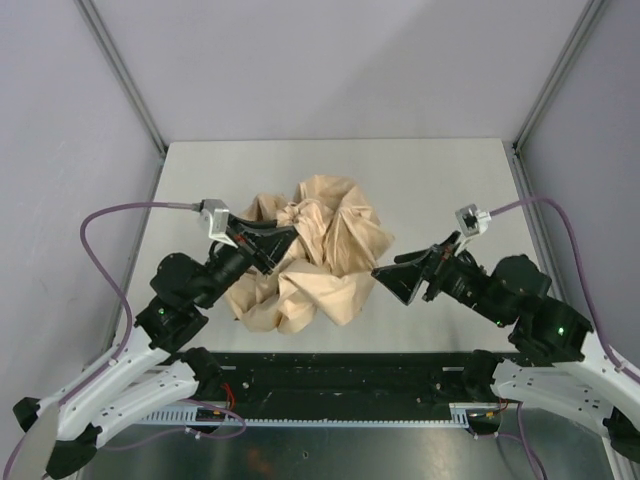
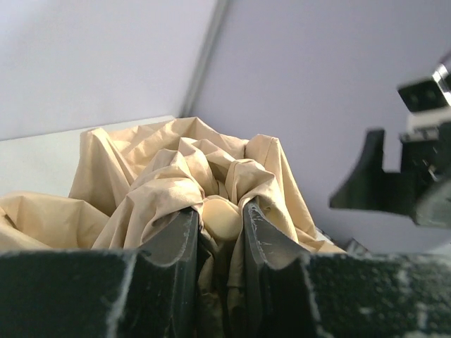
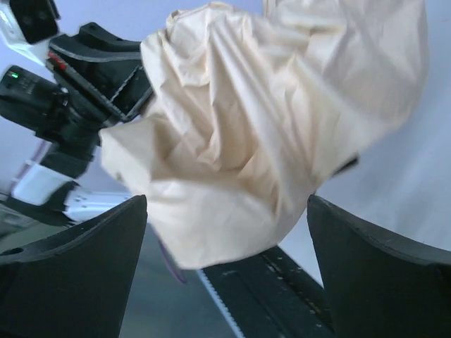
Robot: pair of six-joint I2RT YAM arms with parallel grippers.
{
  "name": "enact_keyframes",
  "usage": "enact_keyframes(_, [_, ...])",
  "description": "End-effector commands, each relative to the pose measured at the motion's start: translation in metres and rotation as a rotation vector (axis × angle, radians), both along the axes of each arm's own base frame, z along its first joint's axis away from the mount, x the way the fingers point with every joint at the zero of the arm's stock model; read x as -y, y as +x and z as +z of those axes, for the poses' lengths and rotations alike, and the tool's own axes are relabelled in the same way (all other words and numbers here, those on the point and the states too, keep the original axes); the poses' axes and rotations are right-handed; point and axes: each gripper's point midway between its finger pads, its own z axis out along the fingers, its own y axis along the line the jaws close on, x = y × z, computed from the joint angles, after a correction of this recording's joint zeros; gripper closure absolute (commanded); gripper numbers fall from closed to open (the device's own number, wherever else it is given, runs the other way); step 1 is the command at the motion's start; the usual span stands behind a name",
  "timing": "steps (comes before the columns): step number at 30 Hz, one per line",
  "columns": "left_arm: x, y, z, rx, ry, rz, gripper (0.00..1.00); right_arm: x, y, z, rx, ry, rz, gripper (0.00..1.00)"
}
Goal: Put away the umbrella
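Top view: the umbrella [image 1: 322, 250] is held up as a crumpled heap of tan fabric above the middle of the white bench [image 1: 430, 180], canopy loose and not folded. The left end effector [image 1: 283, 240] is reaching in from the left and biting into the heap's left side. The right end effector [image 1: 390, 285] is sitting just off the heap's right edge with its jaws spread. I can't tell from here whether its far fingertip is touching the fabric. Purple cables [image 1: 120, 215] are looping off both wrists.

Left wrist view: the left end effector [image 2: 220, 215] is clenched on the umbrella [image 2: 183, 165]. Both black fingers [image 2: 176, 243] are pinching folds of fabric, with a small rounded tan piece [image 2: 223, 217] wedged between them. I can't tell whether that's the handle or a cap. The rest of the canopy is bunching up beyond the fingertips. The right end effector [image 2: 384, 179] is showing at the right edge, apart from the fabric.

Right wrist view: the right end effector [image 3: 225, 232] is released, with its fingers [image 3: 77, 246] standing wide apart and gripping nothing. The umbrella fabric [image 3: 268, 120] is filling the gap ahead, slightly blurred, and neither finger is visibly in contact with it. The left arm [image 3: 67, 95] is showing behind the fabric at the upper left.
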Motion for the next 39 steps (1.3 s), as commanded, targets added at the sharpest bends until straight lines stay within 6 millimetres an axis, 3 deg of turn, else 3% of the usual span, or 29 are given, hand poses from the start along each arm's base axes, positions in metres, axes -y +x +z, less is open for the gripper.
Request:
enact_keyframes(1, [-0.031, 0.022, 0.041, 0.033, -0.152, 0.204, 1.0, -0.013, -0.009, -0.001, -0.127, 0.226, 0.031, 0.01])
enact_keyframes(4, [-0.04, 0.03, 0.043, 0.015, -0.169, 0.266, 1.0, -0.023, -0.016, 0.0, -0.111, 0.3, 0.093, 0.03])
enact_keyframes(9, [-0.049, 0.039, 0.036, -0.037, -0.209, 0.331, 1.0, -0.048, -0.032, 0.002, -0.017, 0.409, 0.185, 0.16])
enact_keyframes(14, [-0.056, 0.042, 0.035, -0.091, -0.281, 0.36, 1.0, -0.084, -0.031, -0.016, 0.01, 0.426, 0.149, 0.2])
enact_keyframes(22, [-0.059, 0.046, 0.032, -0.138, -0.342, 0.38, 1.0, -0.126, -0.038, -0.02, 0.016, 0.511, 0.189, 0.31])
enact_keyframes(25, [-0.062, 0.048, 0.032, -0.158, -0.371, 0.392, 1.0, -0.133, -0.04, -0.031, 0.043, 0.465, 0.147, 0.32])
enact_keyframes(30, [-0.06, 0.049, 0.035, -0.199, -0.428, 0.379, 1.0, -0.139, -0.036, -0.054, 0.1, 0.354, 0.052, 0.26])
enact_keyframes(37, [-0.056, 0.048, 0.04, -0.221, -0.462, 0.352, 1.0, -0.146, -0.024, -0.082, 0.129, 0.235, -0.045, 0.38])
enact_keyframes(39, [-0.056, 0.047, 0.041, -0.222, -0.465, 0.345, 1.0, -0.149, -0.023, -0.082, 0.168, 0.2, -0.046, 0.48])
